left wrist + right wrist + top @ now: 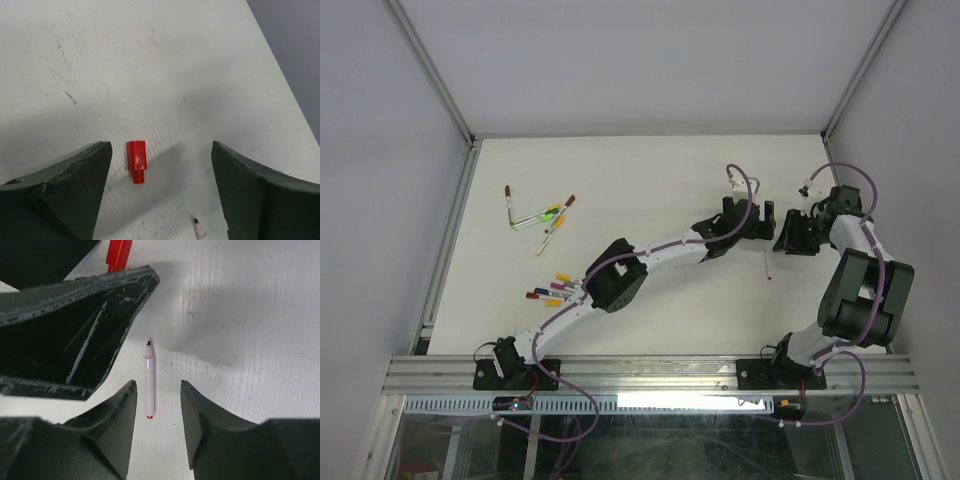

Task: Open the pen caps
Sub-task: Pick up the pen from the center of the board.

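Cap [136,161]: red plastic, smooth, glossy. Pen [149,385]: white plastic barrel, smooth, slight sheen. Tabletop [150,75]: white, matt, finely ribbed, dark scuffs and scratches. My left jaws: dark, matt, edges chipped rough, faces scored with pale scratches. My right jaws: same dark matt, less worn, faint scuffs only. Rail [650,372] along near edge: bare metal, dull sheen.

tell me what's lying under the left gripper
A loose red cap lies on the table between the open fingers of the left gripper, touching neither. The bare tip of a pen shows near one finger; its barrel is cut off by the frame edge.
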Controlling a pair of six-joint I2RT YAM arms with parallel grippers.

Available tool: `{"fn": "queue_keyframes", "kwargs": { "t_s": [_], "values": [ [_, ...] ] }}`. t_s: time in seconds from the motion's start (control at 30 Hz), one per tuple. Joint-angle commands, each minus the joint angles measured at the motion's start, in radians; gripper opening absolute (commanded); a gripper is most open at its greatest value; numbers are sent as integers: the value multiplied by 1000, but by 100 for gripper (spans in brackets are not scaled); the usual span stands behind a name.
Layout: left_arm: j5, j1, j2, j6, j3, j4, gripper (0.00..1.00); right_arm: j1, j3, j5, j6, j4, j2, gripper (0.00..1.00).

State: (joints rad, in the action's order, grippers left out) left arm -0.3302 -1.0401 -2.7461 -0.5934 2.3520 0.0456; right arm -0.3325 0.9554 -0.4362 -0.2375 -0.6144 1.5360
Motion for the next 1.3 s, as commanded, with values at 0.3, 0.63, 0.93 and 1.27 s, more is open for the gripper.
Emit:
{"fn": "queue_keyframes", "kwargs": {
  "t_s": [0.3, 0.63, 0.93, 1.27],
  "values": [
    [157, 67, 452, 52, -371, -205, 99, -16, 17, -88, -27, 18, -78, 43],
    [398, 263, 1056, 255, -1183, -440, 99, -14, -16, -332, -95, 33, -263, 44],
    [414, 364, 1404, 211, -1609, -372, 99, 102, -15, -492, -227, 37, -383, 44],
    [280, 398, 1506, 246, -1739, -229, 99, 297, 57, -656, -426, 0, -401, 53]
  ]
}}
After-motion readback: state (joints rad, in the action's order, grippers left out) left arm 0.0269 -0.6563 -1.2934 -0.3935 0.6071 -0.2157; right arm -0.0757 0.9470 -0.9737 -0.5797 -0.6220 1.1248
